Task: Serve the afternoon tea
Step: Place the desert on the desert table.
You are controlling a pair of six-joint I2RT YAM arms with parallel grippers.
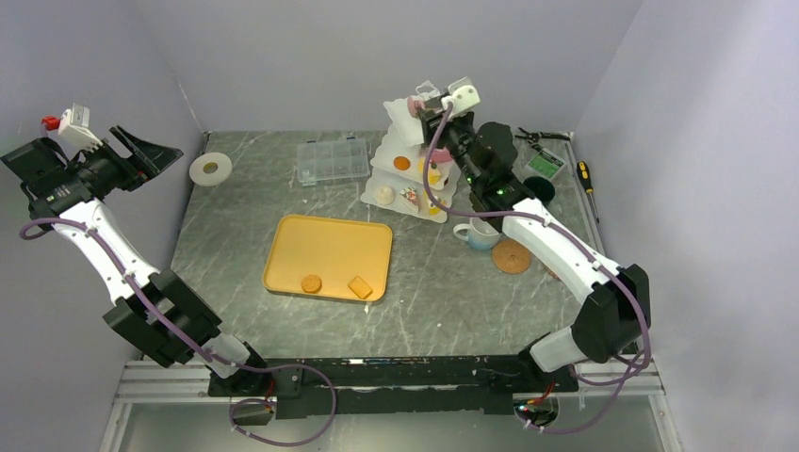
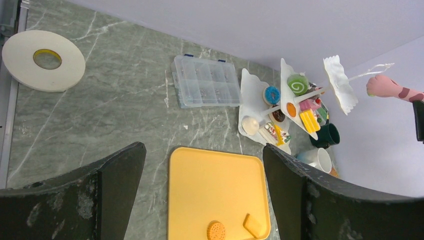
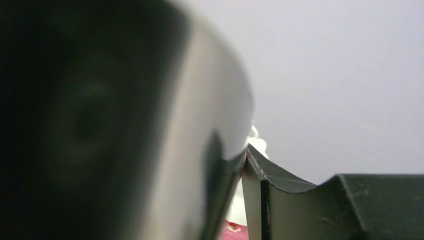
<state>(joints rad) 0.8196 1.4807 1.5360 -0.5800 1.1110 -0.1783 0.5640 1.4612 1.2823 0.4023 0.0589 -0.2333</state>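
Left wrist view gives the clearest look at the white three-tier stand [image 2: 248,95], upright toward the far right of the tabletop [image 2: 100,125]. It carries toy pastries on its lower tiers, among them a blue donut [image 2: 272,94], a green swirl roll [image 2: 298,84] and a yellow cake slice [image 2: 310,120]. Just beside the stand sits the dark-green mug [image 2: 327,135], with the white mug [image 2: 317,159] next to it. The cork coaster [image 1: 512,256] lies just beside the white mug on its near side. Left of the mugs is a yellow tray [image 2: 215,180], which holds a round biscuit [image 2: 216,230] and a rectangular biscuit [image 2: 252,225] near its front edge. A clear compartment box [image 2: 207,82] lies to the left of the stand, and a tape roll [image 2: 44,60] lies in the far left corner. The right end effector [image 1: 422,111] is raised beside the stand's top tier, clenched on a pink toy pastry (it is in the air, near the tier's rim). The left end effector [image 1: 155,151] hangs high at the far left, released, with its fingers spread wide.
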